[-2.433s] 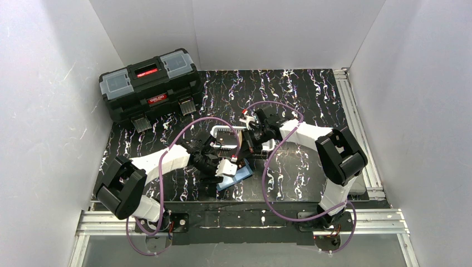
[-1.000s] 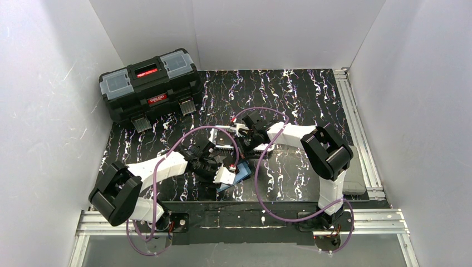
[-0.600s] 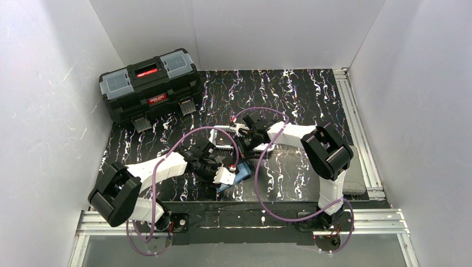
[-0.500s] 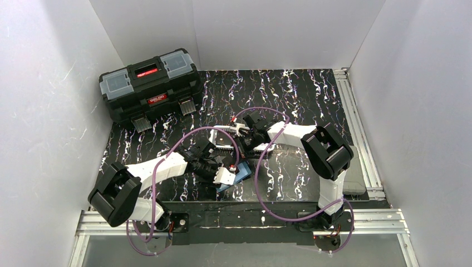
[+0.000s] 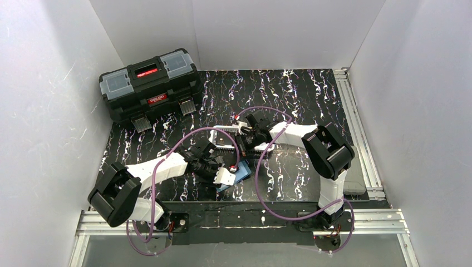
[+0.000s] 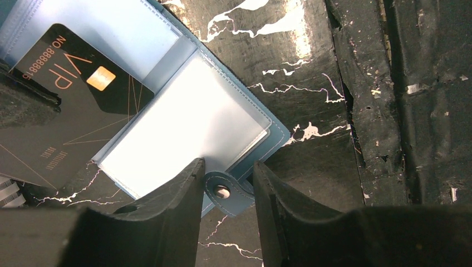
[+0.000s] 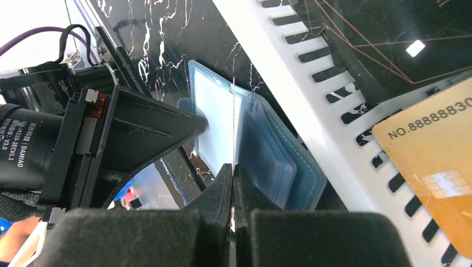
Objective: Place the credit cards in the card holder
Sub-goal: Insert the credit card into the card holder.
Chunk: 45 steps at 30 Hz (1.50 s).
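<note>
The teal card holder [image 6: 189,122] lies open on the table, its clear sleeves up. Its snap tab [image 6: 225,194] sits between the fingers of my left gripper [image 6: 228,169], which grips it by its sides. My right gripper [image 7: 232,167] is shut on a credit card [image 7: 232,111], seen edge-on above the holder [image 7: 267,150] between two of its pages. In the left wrist view a black VIP card [image 6: 72,105] stands over the far sleeve. An orange card [image 7: 434,161] and a black card [image 7: 378,39] lie in the white basket [image 7: 311,94]. From above, both grippers [image 5: 232,177] [image 5: 245,146] meet at the holder [image 5: 243,173].
The white mesh basket [image 5: 224,131] sits just behind the holder, touching it. A black toolbox [image 5: 150,83] stands at the back left. Aluminium rails [image 5: 356,122] run along the table's right edge. Purple cables loop over both arms.
The right gripper stayed close to the holder with the card. The left arm shifted to the holder's near corner and its jaws narrowed around the tab.
</note>
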Motion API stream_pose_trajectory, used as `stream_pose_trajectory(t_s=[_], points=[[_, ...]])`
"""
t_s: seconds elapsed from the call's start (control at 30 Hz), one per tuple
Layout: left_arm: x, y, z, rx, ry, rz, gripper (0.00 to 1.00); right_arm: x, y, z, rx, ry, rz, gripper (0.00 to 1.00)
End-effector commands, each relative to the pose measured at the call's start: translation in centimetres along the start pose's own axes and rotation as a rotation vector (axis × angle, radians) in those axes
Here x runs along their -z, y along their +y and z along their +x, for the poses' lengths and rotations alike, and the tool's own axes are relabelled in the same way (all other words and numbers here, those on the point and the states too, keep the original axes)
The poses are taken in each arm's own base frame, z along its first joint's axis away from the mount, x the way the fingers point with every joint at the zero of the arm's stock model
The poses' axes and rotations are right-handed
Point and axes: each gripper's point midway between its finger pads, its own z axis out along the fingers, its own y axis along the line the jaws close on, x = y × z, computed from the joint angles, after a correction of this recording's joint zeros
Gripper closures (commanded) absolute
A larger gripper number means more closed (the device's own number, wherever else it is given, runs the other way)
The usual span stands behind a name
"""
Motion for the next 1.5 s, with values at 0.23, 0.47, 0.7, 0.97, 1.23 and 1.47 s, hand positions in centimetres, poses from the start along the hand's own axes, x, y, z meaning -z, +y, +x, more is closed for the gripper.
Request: stream_pose_trajectory(t_s=[0.23, 0.47, 0.7, 0.97, 1.23, 1.47], points=[[0.0, -1.4, 1.4, 0.021, 0.06, 0.031, 0.67, -0.8, 0.9, 0.4, -0.011, 0.025, -0.059, 0.99], [0.0, -1.3, 1.4, 0.032, 0.065, 0.028, 0.67, -1.3, 0.3, 0.6, 0.003, 0.044, -0.005, 0.99], [0.0, -1.2, 1.3, 0.032, 0.064, 0.025, 0.67, -1.1, 0.2, 1.2, 0.026, 0.049, 0.033, 0.99], [0.0, -1.2, 1.2, 0.034, 0.063, 0.026, 0.67, -0.6, -0.1, 2.4, 0.026, 0.06, 0.046, 0.99], [0.0, -1.0, 1.1, 0.034, 0.065, 0.024, 0.68, -0.6, -0.1, 2.7, 0.035, 0.074, 0.038, 0.99], [0.0, -0.9, 1.0, 0.031, 0.066, 0.024, 0.68, -0.9, 0.1, 2.9, 0.041, 0.099, 0.017, 0.99]])
